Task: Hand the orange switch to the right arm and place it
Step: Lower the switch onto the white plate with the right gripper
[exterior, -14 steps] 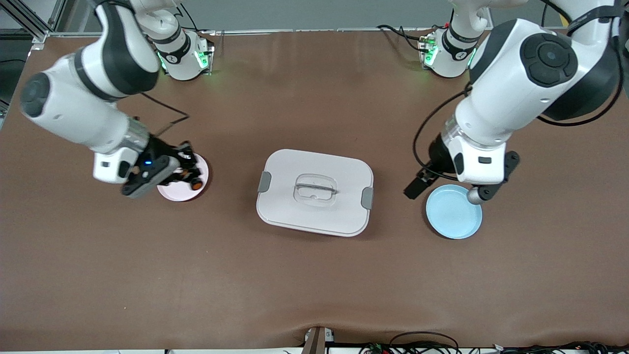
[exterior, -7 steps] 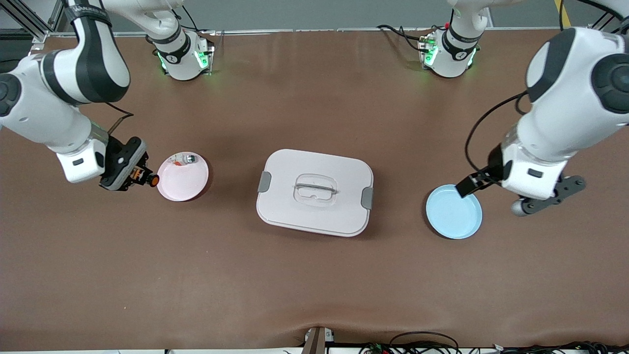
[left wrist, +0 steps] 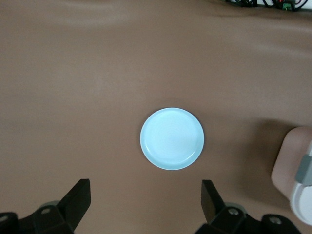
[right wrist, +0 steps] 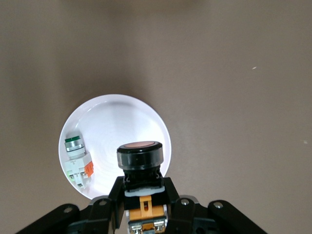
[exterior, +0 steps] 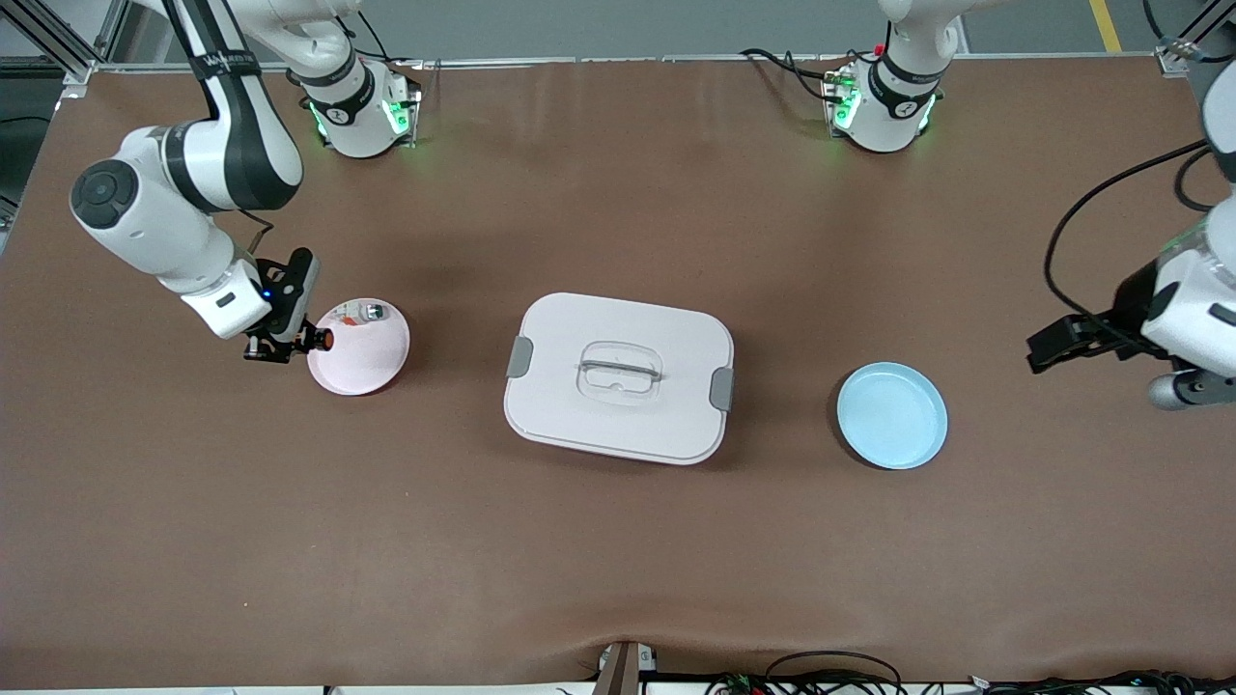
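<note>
My right gripper (exterior: 290, 344) is shut on the orange switch (exterior: 323, 340), holding it by its tan-orange rear block with the orange face pointing at the pink plate (exterior: 372, 362). The switch hangs over the plate's rim at the right arm's end. The right wrist view shows the right gripper (right wrist: 142, 189), the switch (right wrist: 139, 155) with its tan-orange rear block between the fingers, and the plate (right wrist: 122, 122) under it. My left gripper (exterior: 1067, 343) is open and empty over bare table at the left arm's end. It also shows in the left wrist view (left wrist: 145, 200).
A small grey-white part with an orange bit (exterior: 367, 313) lies on the pink plate; it also shows in the right wrist view (right wrist: 77, 163). A white lidded box (exterior: 618, 376) sits mid-table. An empty blue plate (exterior: 891, 415) lies beside it toward the left arm's end, also in the left wrist view (left wrist: 171, 138).
The right gripper carried the switch off the pink plate toward the right arm's end, then back to the plate's rim. The left arm drew away from the blue plate toward its table end.
</note>
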You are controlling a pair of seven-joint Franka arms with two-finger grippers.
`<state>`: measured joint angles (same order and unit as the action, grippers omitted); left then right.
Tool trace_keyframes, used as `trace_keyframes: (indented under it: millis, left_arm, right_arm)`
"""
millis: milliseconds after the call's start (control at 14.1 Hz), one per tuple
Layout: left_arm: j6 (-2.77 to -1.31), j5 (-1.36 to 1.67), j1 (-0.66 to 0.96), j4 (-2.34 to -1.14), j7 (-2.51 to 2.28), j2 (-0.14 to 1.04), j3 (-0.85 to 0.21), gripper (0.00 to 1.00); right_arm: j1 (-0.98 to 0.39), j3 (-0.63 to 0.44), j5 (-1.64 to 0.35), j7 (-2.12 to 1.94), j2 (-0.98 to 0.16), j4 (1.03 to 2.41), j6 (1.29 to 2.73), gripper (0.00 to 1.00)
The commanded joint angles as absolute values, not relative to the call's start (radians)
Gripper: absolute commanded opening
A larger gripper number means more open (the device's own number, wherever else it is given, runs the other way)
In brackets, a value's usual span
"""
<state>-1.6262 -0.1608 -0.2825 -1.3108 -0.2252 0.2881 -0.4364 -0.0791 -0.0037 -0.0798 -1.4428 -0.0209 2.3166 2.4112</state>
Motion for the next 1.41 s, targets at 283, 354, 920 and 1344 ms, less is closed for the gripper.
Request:
trace_keyframes:
  millis: [283,354,920,1344]
  left_arm:
    - [-1.523,-0.157,-0.296,-1.333,-0.141,0.186,-0.443,1.00]
    - [-1.516,-0.153,-0.295,-1.336,-0.127,0.163,-0.443,1.00]
    - [-1.516,-0.011,0.015,-1.543,-0.058,-0.018,-0.047,1.00]
    - [-1.526,-0.017,0.048,-1.554,-0.057,-0.031,0.002,1.00]
  right_arm:
    - [-0.066,0.012,-0.067,-1.466,-0.104,2.489,2.693,0.00]
    - [-0.066,0.014,-0.072,-1.460,-0.118,2.519,2.738,0.00]
    - [-0.095,0.017,-0.075,-1.456,-0.259,2.551,2.959,0.00]
    - [-0.104,0.021,-0.077,-1.323,-0.268,2.545,2.967,0.99]
